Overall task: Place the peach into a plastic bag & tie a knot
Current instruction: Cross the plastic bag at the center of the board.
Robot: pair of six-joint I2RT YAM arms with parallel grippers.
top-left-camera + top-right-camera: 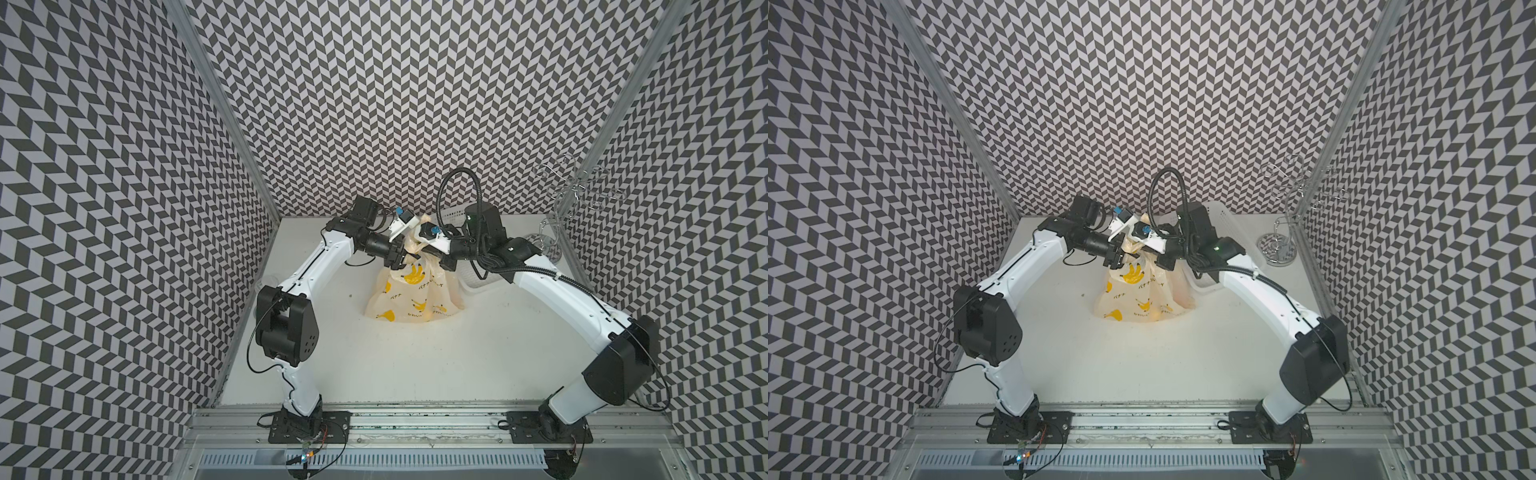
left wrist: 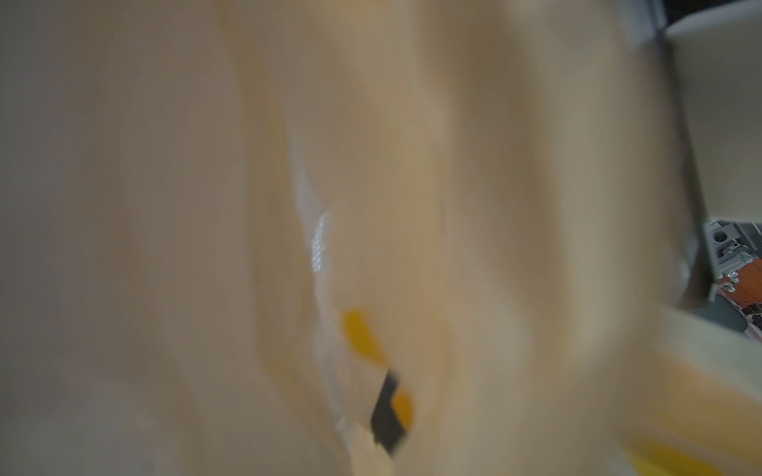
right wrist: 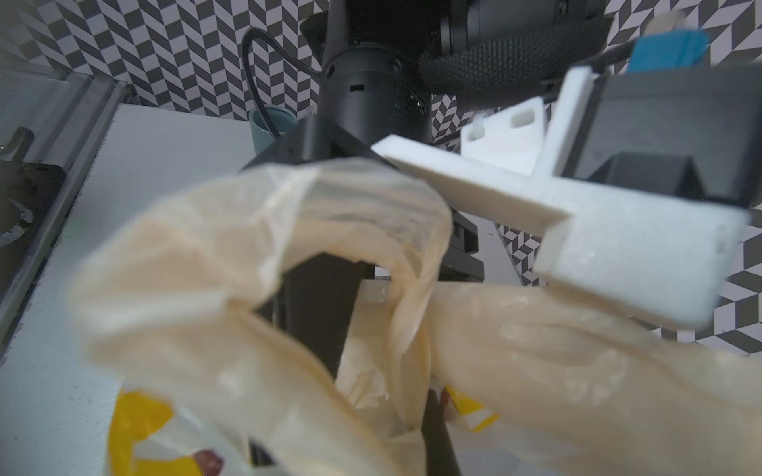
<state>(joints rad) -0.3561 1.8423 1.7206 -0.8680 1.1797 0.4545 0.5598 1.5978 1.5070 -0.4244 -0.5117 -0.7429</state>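
Plastic bag [image 1: 415, 295] standing at far middle of table [image 1: 415, 365]

Leaning bunched just beside basket [image 1: 478, 286] on right. Being pinched by one handle in right claw [image 1: 440, 259], pressed together. Crowding left claw [image 1: 397, 261]; cannot tell whether spreading or gripping.

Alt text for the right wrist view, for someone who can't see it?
Close and blurred, the cream-yellow handles of the plastic bag loop and cross in the foreground, yellow print showing below. Behind them are the left arm's black wrist and a white bracket, over a white table with a teal cup.
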